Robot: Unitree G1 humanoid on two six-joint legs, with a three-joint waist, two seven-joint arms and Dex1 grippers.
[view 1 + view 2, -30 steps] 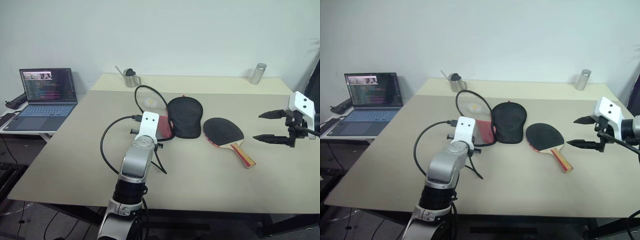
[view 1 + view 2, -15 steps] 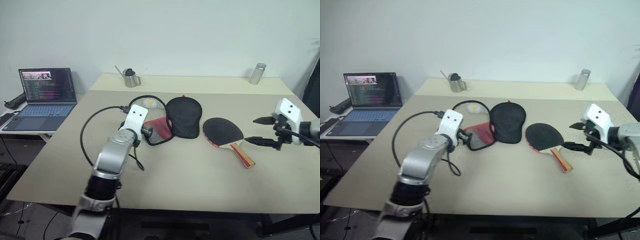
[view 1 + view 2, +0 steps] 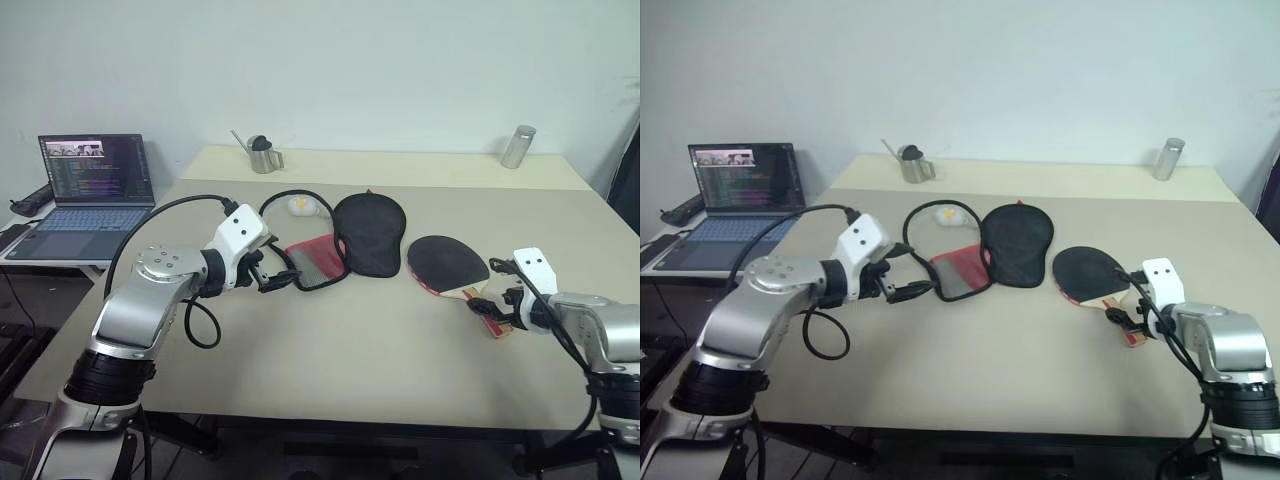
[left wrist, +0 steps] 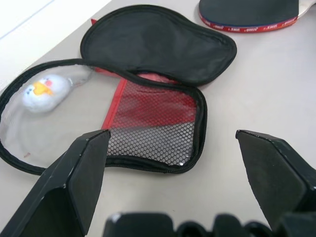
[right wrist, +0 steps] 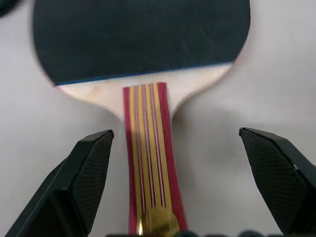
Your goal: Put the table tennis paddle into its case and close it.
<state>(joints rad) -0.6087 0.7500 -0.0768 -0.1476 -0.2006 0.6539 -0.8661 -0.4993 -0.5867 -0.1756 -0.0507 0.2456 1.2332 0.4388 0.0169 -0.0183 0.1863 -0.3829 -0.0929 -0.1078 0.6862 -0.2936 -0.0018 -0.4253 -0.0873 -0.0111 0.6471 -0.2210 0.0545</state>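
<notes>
The paddle (image 3: 452,267) lies flat on the table (image 3: 380,350), handle toward the robot, just right of the open case (image 3: 345,240). The right gripper (image 5: 175,163), spread wide, straddles the handle. The left gripper (image 4: 173,163), also spread, faces the case.

Table (image 3: 330,370): beige, wide.
Laptop (image 3: 92,190): open, screen lit, on a side desk to the left.
Metal jug (image 3: 263,156): far edge, left.
Metal cylinder (image 3: 517,146): far edge, right.

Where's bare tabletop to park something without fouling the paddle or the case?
Free: the wide near strip of the table in front of the case and paddle, and the back edge between the metal pitcher and the steel cup. Crowded: the middle.
</notes>
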